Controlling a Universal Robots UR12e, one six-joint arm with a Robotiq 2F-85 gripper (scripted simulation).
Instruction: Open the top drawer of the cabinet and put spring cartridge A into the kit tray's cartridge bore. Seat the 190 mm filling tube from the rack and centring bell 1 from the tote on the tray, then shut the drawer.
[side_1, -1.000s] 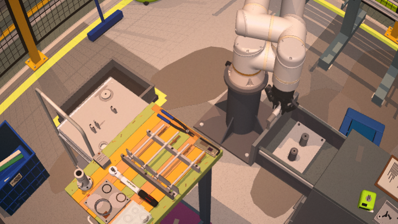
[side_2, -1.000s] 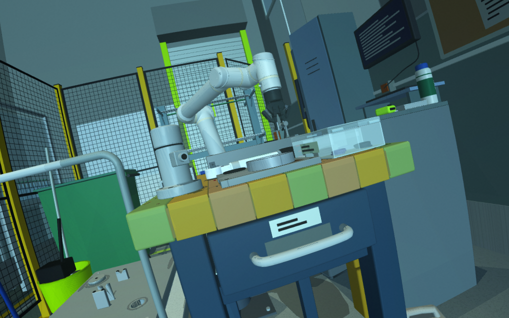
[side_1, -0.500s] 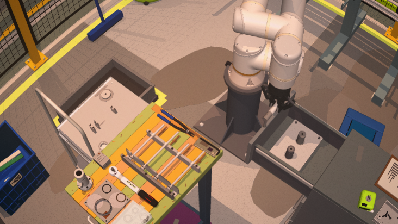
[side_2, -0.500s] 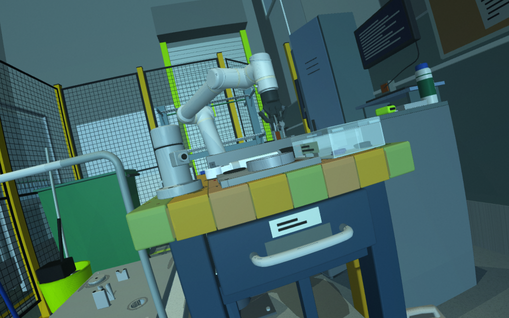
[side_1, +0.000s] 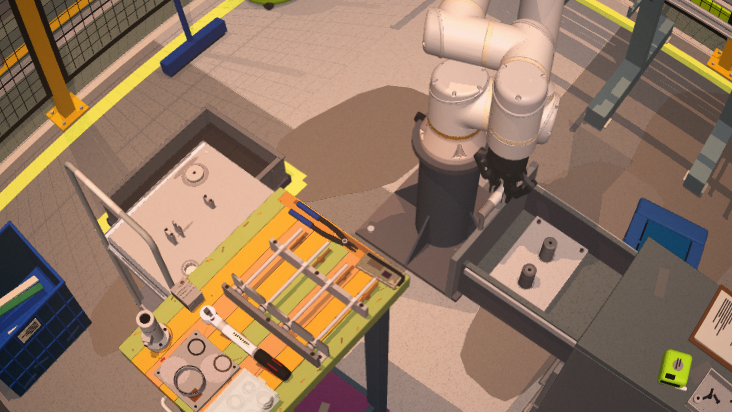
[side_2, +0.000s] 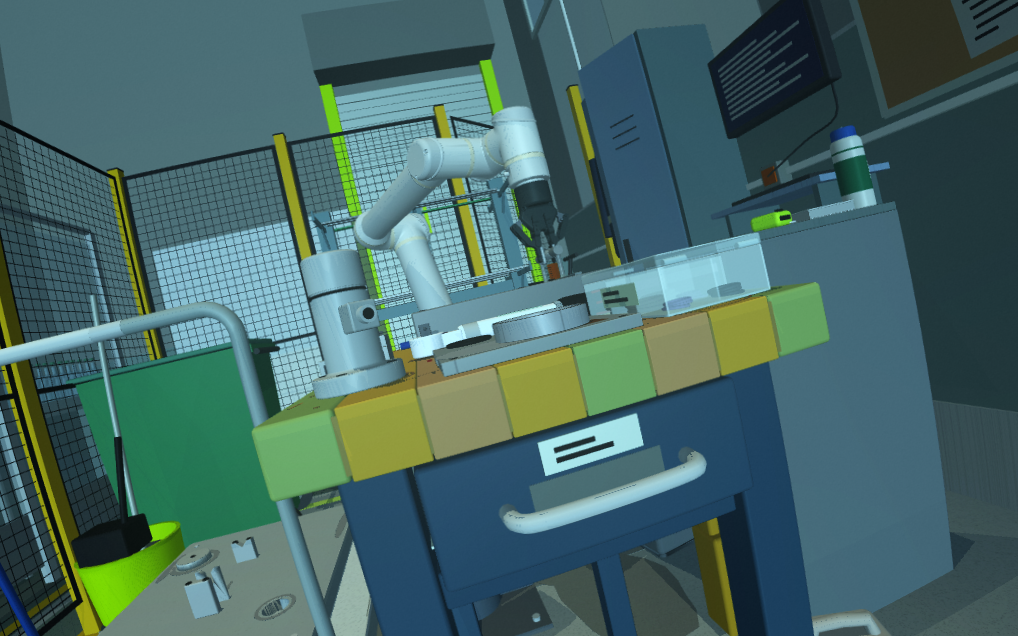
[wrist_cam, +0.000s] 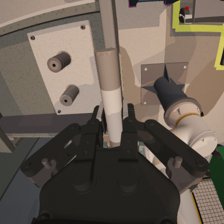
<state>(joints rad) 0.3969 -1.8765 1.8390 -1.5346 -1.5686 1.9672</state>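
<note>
The cabinet's top drawer (side_1: 532, 266) stands pulled out to the right of the arm's pedestal, with two dark spring cartridges (side_1: 548, 249) (side_1: 527, 275) upright on a pale plate inside it. My gripper (side_1: 504, 197) is at the drawer's front end, closed around the drawer's pale bar handle (wrist_cam: 110, 100). The wrist camera shows the cartridges (wrist_cam: 59, 60) (wrist_cam: 69, 95) left of the handle. The kit tray (side_1: 197, 202) sits on a cart far to the left. The tube rack (side_1: 302, 289) lies on the bench, and the clear tote (side_2: 679, 281) rests on the bench's near end.
The yellow-green workbench (side_1: 266, 302) also carries a torque wrench (side_1: 246, 342), pliers (side_1: 322, 228) and a ring plate (side_1: 197, 363). The arm's pedestal (side_1: 443, 204) stands just left of the drawer. A blue crate (side_1: 30, 317) is at the far left.
</note>
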